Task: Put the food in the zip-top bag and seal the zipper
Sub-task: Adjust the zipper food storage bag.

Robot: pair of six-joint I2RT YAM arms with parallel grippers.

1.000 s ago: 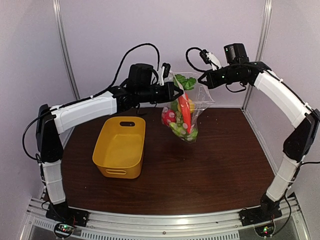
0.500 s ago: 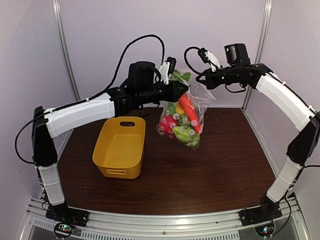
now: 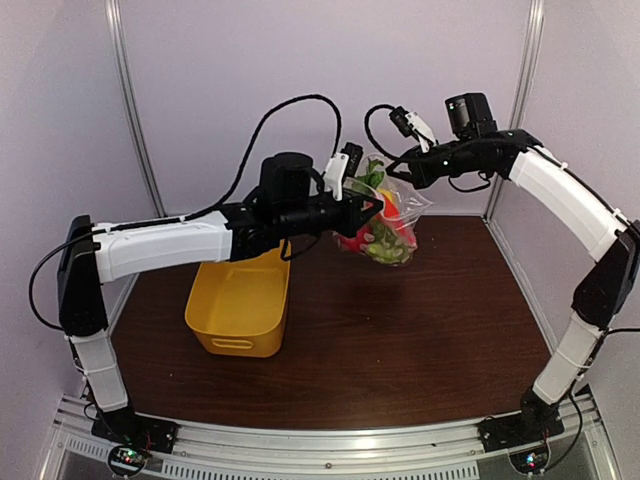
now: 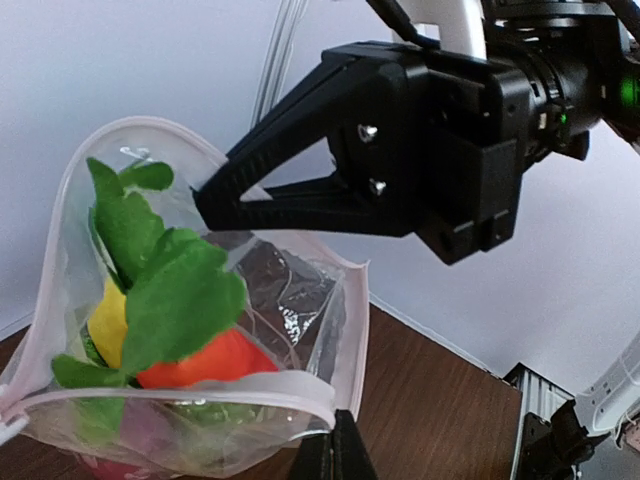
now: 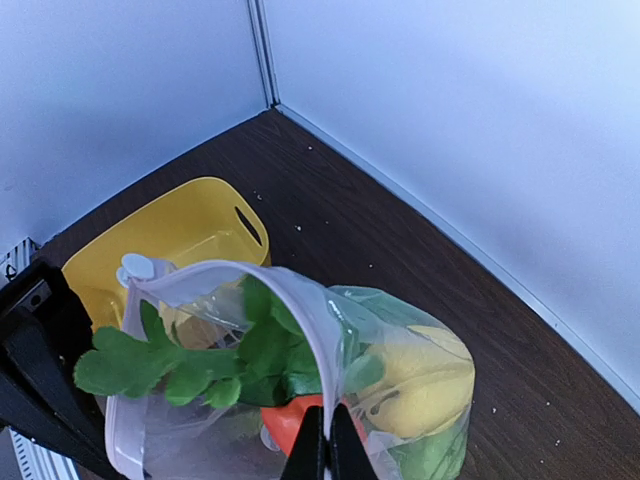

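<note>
The clear zip-top bag (image 3: 385,232) hangs in the air between my two grippers, above the back of the table. It holds the toy food: an orange carrot (image 4: 205,358) with green leaves (image 5: 250,360), a yellow lemon (image 5: 425,385) and green pieces. My left gripper (image 3: 368,208) is shut on the bag's mouth edge (image 4: 335,440). My right gripper (image 3: 408,168) is shut on the opposite side of the mouth (image 5: 328,440). The zipper (image 4: 180,398) runs as a pale strip around the mouth, which gapes open. The bag is tilted, its bottom swung toward the right.
A yellow plastic basket (image 3: 240,295) stands on the dark wooden table (image 3: 420,340) left of centre, under my left forearm; it also shows in the right wrist view (image 5: 165,245). White walls close the back and sides.
Both grippers have moved the bag slightly right. The bag has tilted up, its bottom swinging right and higher. The left arm reaches farther right.
</note>
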